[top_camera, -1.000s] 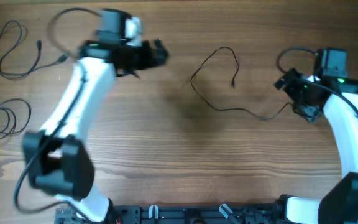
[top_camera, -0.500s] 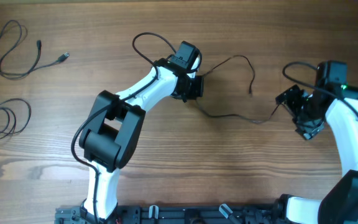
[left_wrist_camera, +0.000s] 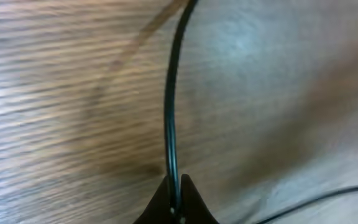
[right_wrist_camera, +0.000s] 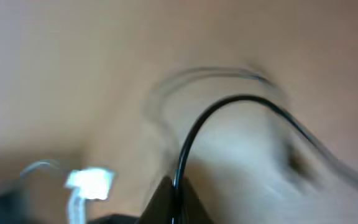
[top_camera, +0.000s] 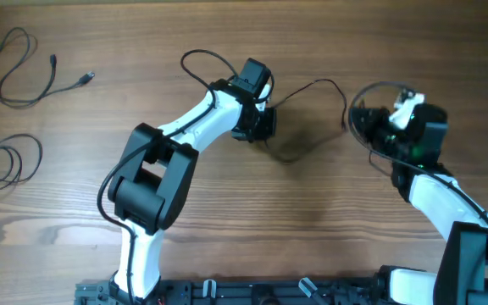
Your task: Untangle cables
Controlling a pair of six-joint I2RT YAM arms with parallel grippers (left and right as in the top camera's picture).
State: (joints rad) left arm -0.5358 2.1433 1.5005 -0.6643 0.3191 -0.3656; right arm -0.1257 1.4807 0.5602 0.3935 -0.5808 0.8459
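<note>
Brown wood table [top_camera: 312, 229] has a loose cable [top_camera: 52, 68] and a coiled cable [top_camera: 7, 149] at the far left, seen only from above. A third cable [top_camera: 316, 82] lies far, between the arms. Up close, the left gripper [left_wrist_camera: 174, 202] and right gripper [right_wrist_camera: 173, 196] each pinch a thin black cord, though the right wrist view is blurry.

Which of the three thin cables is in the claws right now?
The centre cable, pinched by left claw and right claw; the looped cable and coiled cable lie untouched at far left.
</note>
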